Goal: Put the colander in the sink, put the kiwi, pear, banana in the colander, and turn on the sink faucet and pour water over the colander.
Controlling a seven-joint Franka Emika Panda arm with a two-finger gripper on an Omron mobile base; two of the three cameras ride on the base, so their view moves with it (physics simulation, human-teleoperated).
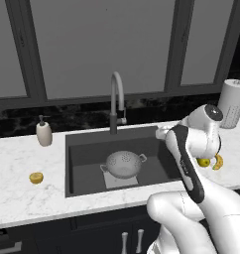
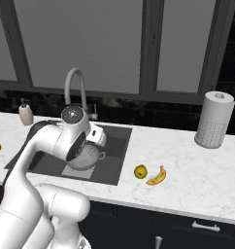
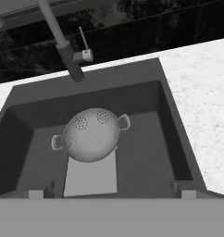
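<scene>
Marble counter (image 1: pixel 23 198) around sink (image 3: pixel 146 139), colander (image 3: pixel 91 134) mid-floor clear of walls, tool (image 3: pixel 109 192) agape above.

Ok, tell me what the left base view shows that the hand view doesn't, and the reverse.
Left base view alone: the kiwi on the counter left of the sink, the soap bottle, the pear and banana right of the sink beside the arm, the paper towel roll, and the windows. Hand view alone: the open gripper above the sink's near edge, and the faucet's lever from close up. Both: the colander lying open side up in the sink, over the lighter plate, and the faucet, with no water running.
</scene>
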